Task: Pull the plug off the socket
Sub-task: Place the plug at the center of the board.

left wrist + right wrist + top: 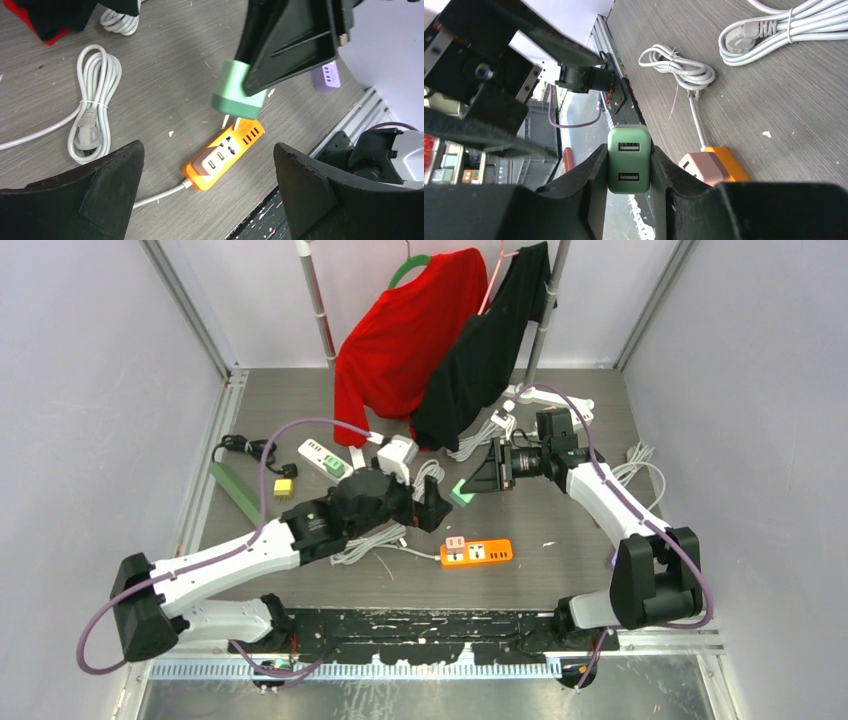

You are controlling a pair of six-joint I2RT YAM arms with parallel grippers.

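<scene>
My right gripper point(478, 478) is shut on a green two-port USB plug point(461, 492), gripping its sides, as the right wrist view point(629, 159) shows. In the left wrist view the plug point(239, 91) hangs in the air with its prongs bare, clear of the orange power strip point(222, 155) below it. The strip point(476, 553) lies on the table near the front, and a pink adapter point(455, 542) sits in its cable end. My left gripper point(432, 508) is open and empty, hovering above the strip with its jaws wide apart.
Coiled white cables point(92, 107) lie left of the strip, with more point(630, 465) at the right. A white power strip point(325, 457), a green bar point(236, 490) and a yellow plug point(284, 486) lie at the left. Red and black garments point(420, 330) hang at the back. A purple strip point(327, 75) lies near the table edge.
</scene>
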